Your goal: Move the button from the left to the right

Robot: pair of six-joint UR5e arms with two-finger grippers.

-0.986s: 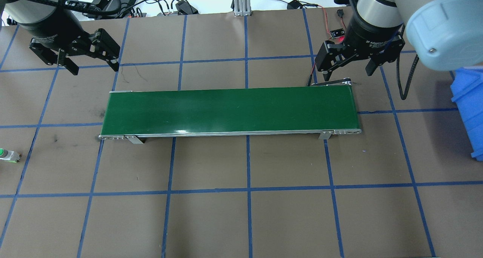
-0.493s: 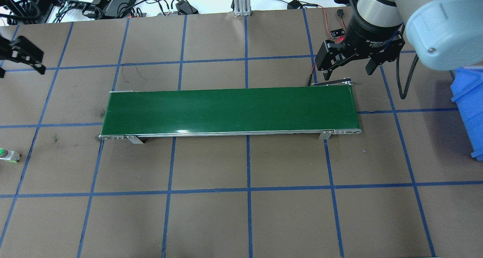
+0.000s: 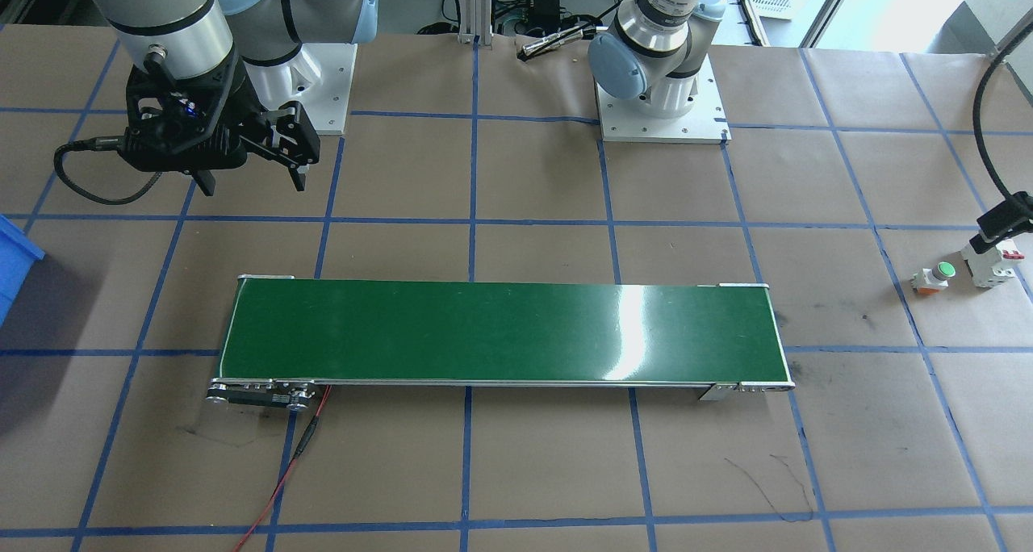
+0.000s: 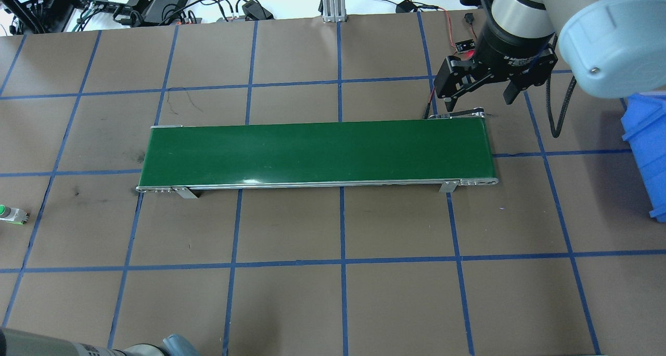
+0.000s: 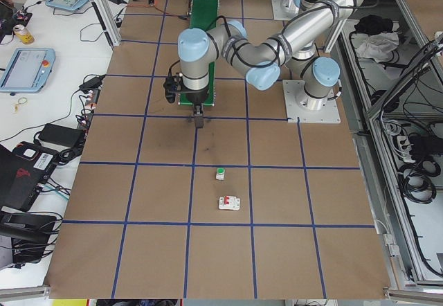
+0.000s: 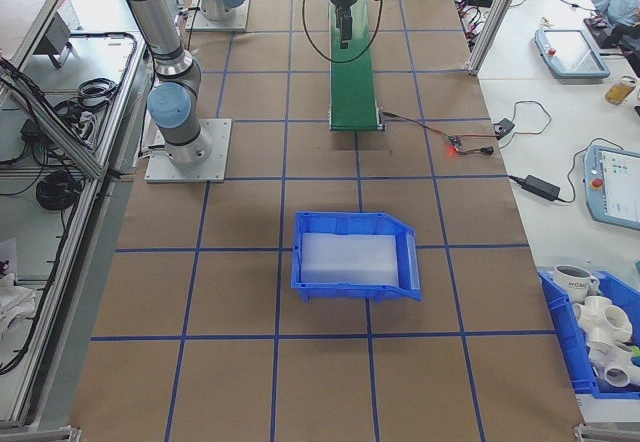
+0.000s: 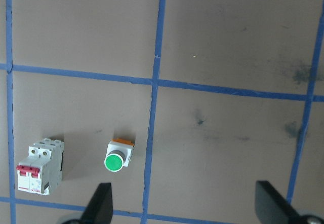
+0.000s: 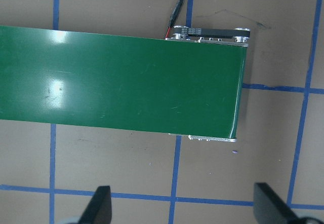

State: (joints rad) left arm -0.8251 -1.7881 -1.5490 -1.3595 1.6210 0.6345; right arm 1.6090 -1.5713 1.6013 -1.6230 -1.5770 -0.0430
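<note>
The button [image 7: 117, 156], with a green cap, white body and orange base, lies on the brown paper at the table's left end [image 4: 11, 213] [image 3: 934, 276] [image 5: 220, 174]. My left gripper [image 7: 185, 204] hangs open and empty high above that end. The button shows ahead of its left fingertip [image 7: 103, 203] in the left wrist view. Only one finger [image 3: 1003, 218] shows at the front view's right edge. My right gripper [image 4: 481, 98] [image 3: 252, 179] is open and empty, hovering high above the right end of the green conveyor belt [image 4: 317, 153].
A white circuit breaker [image 7: 39, 166] [image 3: 993, 263] with red levers stands beside the button, on its outer side. A blue bin [image 4: 648, 148] [image 6: 355, 257] sits at the table's right end. A red wire [image 3: 282, 471] runs from the conveyor's right end.
My left arm has swung left, out of the overhead view's top left; part of it now shows at that view's bottom left. The right arm and the button have not moved.
</note>
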